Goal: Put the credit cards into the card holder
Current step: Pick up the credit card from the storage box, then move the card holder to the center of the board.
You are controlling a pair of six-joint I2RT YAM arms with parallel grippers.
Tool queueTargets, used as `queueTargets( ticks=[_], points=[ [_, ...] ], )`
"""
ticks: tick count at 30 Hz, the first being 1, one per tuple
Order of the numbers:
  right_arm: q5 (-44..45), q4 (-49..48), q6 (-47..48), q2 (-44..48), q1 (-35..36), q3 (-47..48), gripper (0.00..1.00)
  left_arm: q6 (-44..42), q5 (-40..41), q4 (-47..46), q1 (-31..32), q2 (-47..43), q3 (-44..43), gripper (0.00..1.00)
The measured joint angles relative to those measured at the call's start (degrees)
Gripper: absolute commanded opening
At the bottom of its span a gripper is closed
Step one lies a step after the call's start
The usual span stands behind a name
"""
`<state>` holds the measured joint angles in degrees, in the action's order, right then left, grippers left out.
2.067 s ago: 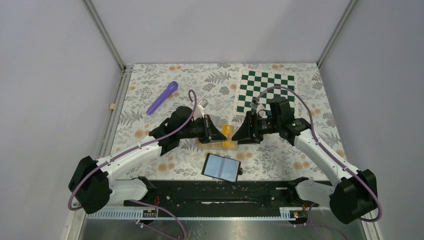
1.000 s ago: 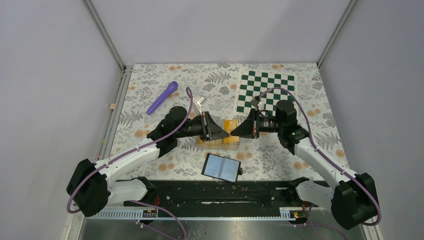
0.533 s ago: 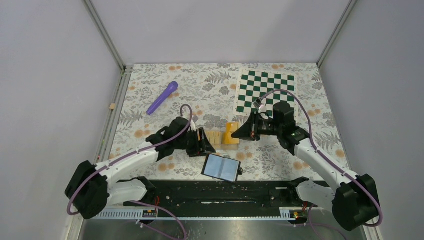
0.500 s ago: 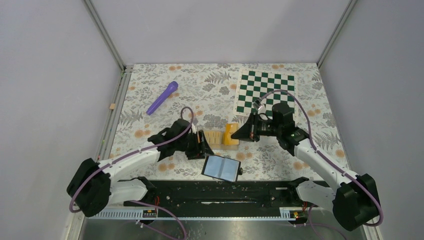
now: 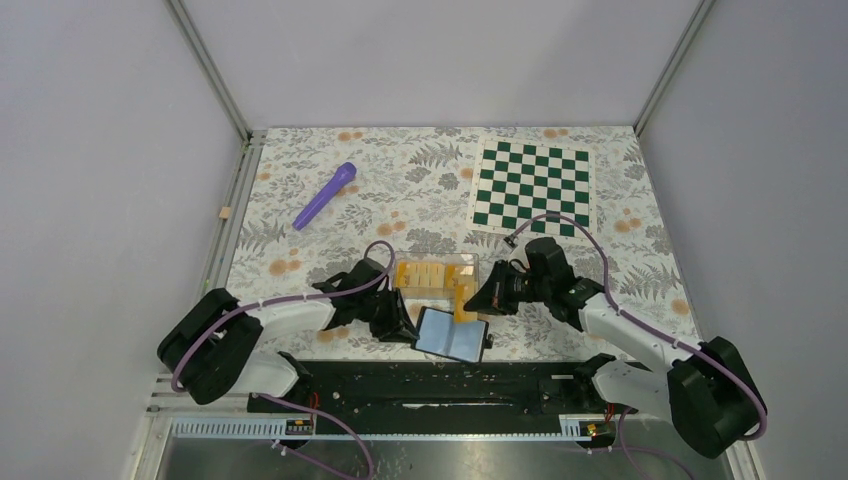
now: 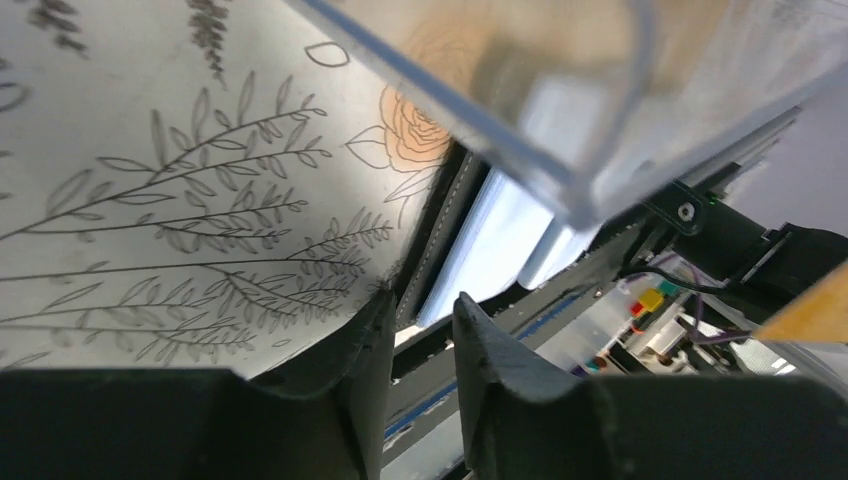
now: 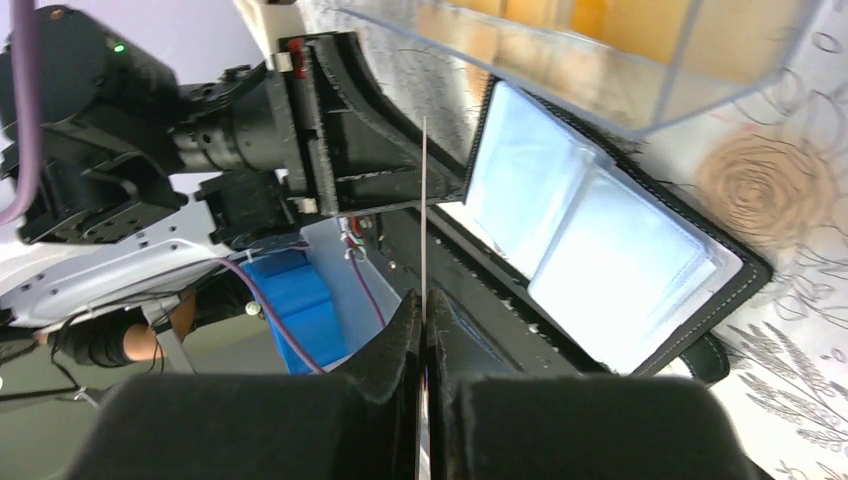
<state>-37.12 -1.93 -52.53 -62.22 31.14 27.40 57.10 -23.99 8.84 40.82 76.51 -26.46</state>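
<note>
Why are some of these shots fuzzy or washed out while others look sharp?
Top view: evenly lit and sharp, with only soft shadows on the flowered cloth. Left wrist view: the clear box sits very close and blurs, while the cloth's print is crisp. Right wrist view: the pale lining of the card holder looks washed out, and the card shows edge-on as a thin line.

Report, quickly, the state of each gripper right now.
Left gripper: partly open beside the card holder, holding nothing.
Right gripper: closed on one credit card.
</note>
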Motion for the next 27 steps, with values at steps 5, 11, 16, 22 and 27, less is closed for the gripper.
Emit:
queueTargets(
  ticks=[5,11,16,22,27],
  points=[
    [1.6,0.0,0.0,-1.7,-1.1,-2.0,0.0,3.2,-2.4,-6.3,0.7,1.9,2.1,0.18],
    [1.8,0.0,0.3,-2.8,-1.8,-2.0,0.0,7.5,-4.8,-14.1,1.4,3.5,5.2,0.12],
    [2.2,0.9,3.3,-4.3,-1.8,-2.0,0.0,10.5,-5.6,-19.2,1.6,5.2,6.5,0.08],
    [3.8,2.8,7.0,-8.4,-1.8,-2.0,0.0,14.1,-7.3,-26.6,1.9,10.1,6.5,0.04],
    [6.5,4.4,9.7,-10.1,-1.9,-2.0,0.0,17.6,-7.7,-32.5,3.3,13.1,6.8,0.0]
  ],
)
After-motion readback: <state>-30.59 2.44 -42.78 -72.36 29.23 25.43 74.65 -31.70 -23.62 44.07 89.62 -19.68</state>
